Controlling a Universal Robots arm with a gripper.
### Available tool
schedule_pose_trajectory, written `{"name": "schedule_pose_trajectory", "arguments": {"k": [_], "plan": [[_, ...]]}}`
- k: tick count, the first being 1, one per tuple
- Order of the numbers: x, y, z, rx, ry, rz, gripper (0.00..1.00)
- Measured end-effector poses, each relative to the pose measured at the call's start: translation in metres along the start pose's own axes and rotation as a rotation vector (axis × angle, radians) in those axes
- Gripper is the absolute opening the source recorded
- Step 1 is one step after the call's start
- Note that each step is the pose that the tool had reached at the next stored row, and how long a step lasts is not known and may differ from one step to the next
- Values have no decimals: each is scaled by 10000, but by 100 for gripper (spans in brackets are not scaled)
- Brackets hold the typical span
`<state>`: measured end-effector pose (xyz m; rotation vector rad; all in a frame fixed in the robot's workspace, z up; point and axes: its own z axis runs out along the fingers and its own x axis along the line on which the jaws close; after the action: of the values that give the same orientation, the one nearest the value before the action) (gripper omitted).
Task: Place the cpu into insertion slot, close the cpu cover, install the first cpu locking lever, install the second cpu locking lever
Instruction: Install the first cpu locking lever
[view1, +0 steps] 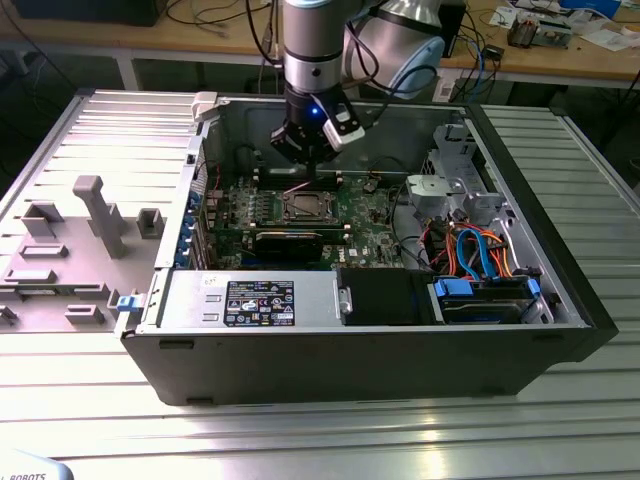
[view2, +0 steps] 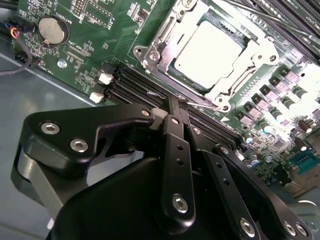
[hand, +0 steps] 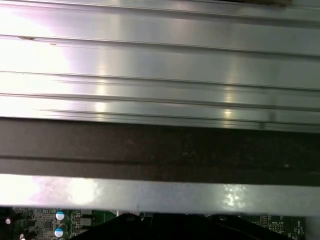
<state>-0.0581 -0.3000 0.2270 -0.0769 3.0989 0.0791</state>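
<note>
**Claw above seated cpu, fingers together**

Claw (view2: 179, 107) hangs over the green circuit board (view2: 95, 50) inside the open computer case (view1: 560, 270), its two black fingers (view2: 172, 125) pressed together at the tips with nothing between them. In the second wrist view the fingertips sit at the edge of the socket, over the long black memory slots (view2: 135, 82) just beside it; whether they touch anything cannot be told. The cpu (view2: 210, 52) lies flat in the insertion slot (view2: 162, 27), its pale metal top showing through the window of the cpu cover (view2: 254, 61), which lies down around it. A thin wire lever (view2: 202, 102) runs along the socket's near side, close to the fingertips.

In the exterior view the claw (view1: 303, 152) stands just behind the socket (view1: 307, 207), the arm (view1: 313, 45) rising upright above it. The case rests on a ribbed metal counter (view1: 300, 440). A grey moulded tray (view1: 70, 255) lies at the exterior view's left.
</note>
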Motion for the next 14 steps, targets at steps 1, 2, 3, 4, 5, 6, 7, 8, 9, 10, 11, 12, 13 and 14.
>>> {"name": "schedule_pose_trajectory", "arguments": {"k": [1, 2, 3, 4, 5, 6, 7, 8, 9, 10, 11, 12, 13, 14], "plan": [[-14, -1, 7, 1, 1, 0, 11], [-24, -2, 14, 1, 1, 1, 11], [-28, -2, 17, 0, 1, 0, 11], [-34, -3, 21, 1, 1, 0, 11], [-38, -3, 25, 0, 0, 0, 11], [-45, -4, 32, 0, 0, 0, 11], [-49, -4, 39, 0, 0, 1, 11], [-58, -5, 54, 0, 0, 1, 11], [-67, -7, 71, 0, 1, 0, 11], [-74, -8, 89, 1, 0, 0, 11], [-80, -9, 108, 0, 0, 0, 11], [-85, -11, 121, 1, 1, 0, 11], [-89, -11, 132, 1, 1, 0, 11], [-95, -12, 150, 1, 1, 1, 11]]}}
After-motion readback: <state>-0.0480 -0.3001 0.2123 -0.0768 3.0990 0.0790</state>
